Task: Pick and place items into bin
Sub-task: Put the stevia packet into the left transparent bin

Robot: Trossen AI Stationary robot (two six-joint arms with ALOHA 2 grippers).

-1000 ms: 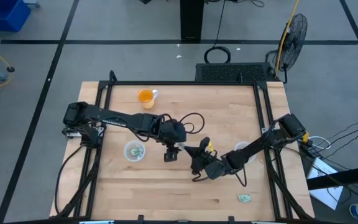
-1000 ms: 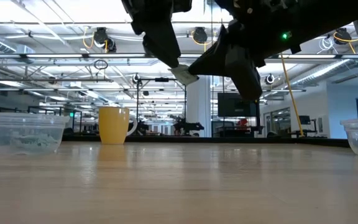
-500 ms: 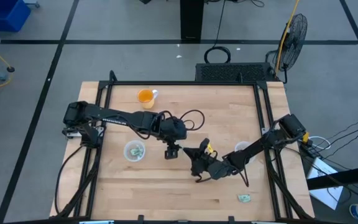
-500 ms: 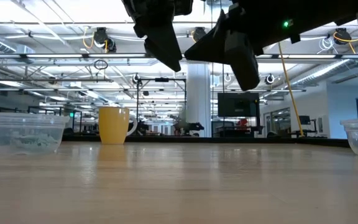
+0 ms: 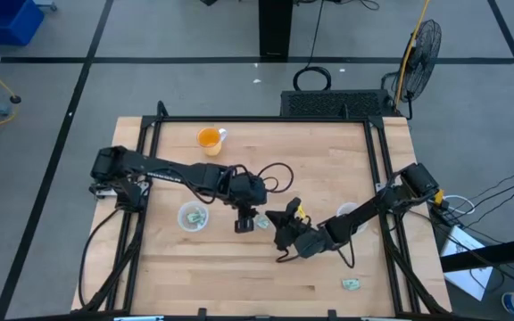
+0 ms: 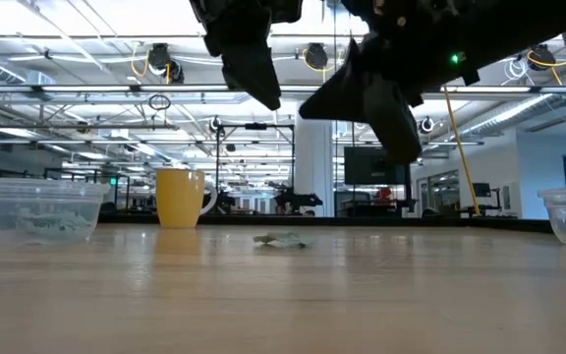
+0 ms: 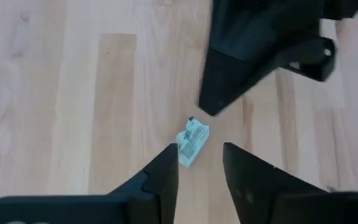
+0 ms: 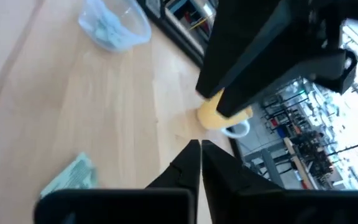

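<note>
A tiny green-and-white packet [image 7: 192,142] lies flat on the wooden table near its middle, also seen in the low view [image 6: 281,240] and the right wrist view [image 8: 70,176]. My left gripper [image 7: 201,158] hovers above it, open and pointing down, with a finger on either side of it and clear of it; the high view shows it at mid-table [image 5: 244,223]. My right gripper [image 8: 197,149] is shut and empty, raised just to the right of the left one [image 5: 275,219]. A second packet [image 5: 352,283] lies near the table's near right corner.
A clear cup [image 5: 193,217] holding several packets stands left of the grippers, also seen in the low view [image 6: 37,208]. Another clear cup [image 5: 346,212] stands at the right. An orange mug [image 5: 209,138] stands toward the far edge. Bare wood stretches along the near side.
A packet that was up in the air between the two grippers' tips one second ago has fallen and now lies flat on the table below them. Both grippers have stayed raised at nearly the same spot.
</note>
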